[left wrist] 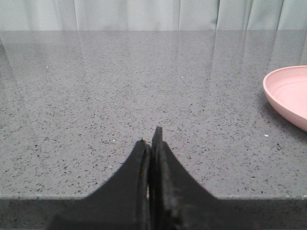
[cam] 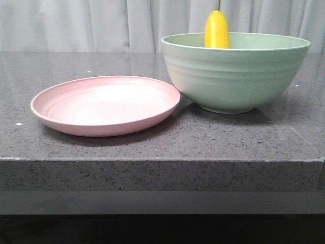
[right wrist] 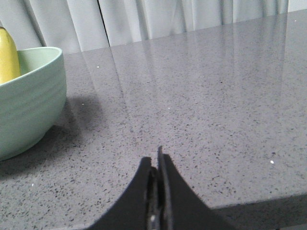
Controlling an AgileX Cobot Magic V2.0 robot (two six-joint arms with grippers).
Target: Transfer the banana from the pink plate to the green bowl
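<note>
The banana [cam: 217, 30] stands inside the green bowl [cam: 234, 76] at the right, its yellow end rising above the far rim. The pink plate [cam: 104, 105] sits beside the bowl on its left, nothing on it. The right wrist view shows the bowl [right wrist: 26, 100] with the banana [right wrist: 8, 55] in it. The left wrist view shows the plate's edge [left wrist: 288, 93]. My left gripper [left wrist: 149, 139] is shut and empty, low over bare counter away from the plate. My right gripper [right wrist: 156, 160] is shut and empty, apart from the bowl. Neither gripper shows in the front view.
The dark speckled stone counter [cam: 152, 152] has its front edge close to the plate and bowl. A pale curtain [cam: 101, 25] hangs behind the counter.
</note>
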